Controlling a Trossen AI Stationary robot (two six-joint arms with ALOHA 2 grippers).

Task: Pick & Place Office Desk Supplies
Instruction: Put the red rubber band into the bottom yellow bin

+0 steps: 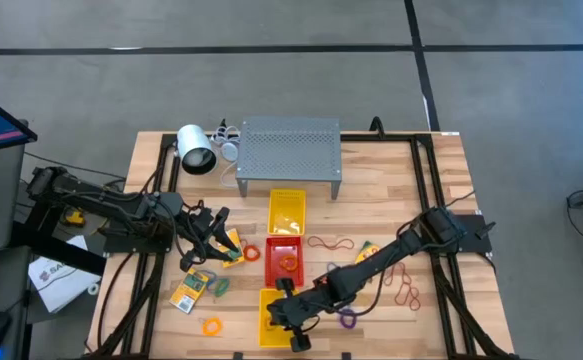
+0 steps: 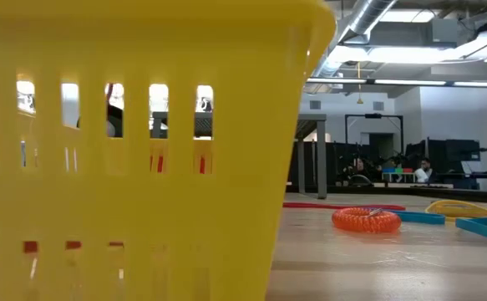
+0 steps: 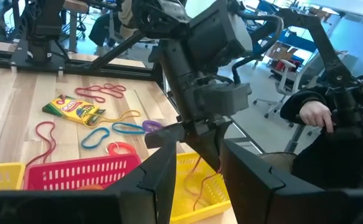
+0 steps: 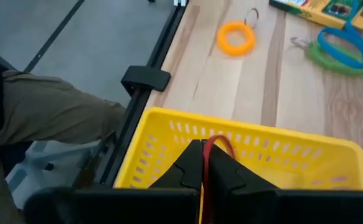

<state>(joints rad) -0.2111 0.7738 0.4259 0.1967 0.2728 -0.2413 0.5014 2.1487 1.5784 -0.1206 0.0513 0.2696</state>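
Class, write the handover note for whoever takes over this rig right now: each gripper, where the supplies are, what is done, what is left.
Right gripper: shut on a red rubber band, hanging over the near yellow tray; the band is not yet released.
Left gripper: parted fingers, holding nothing visible, beside the crayon packet left of the red tray.
Done: an orange ring lies in the red tray.
Left: a second packet, an orange ring, green and blue loops on the left; a purple ring, red bands, an orange band and another packet on the right.
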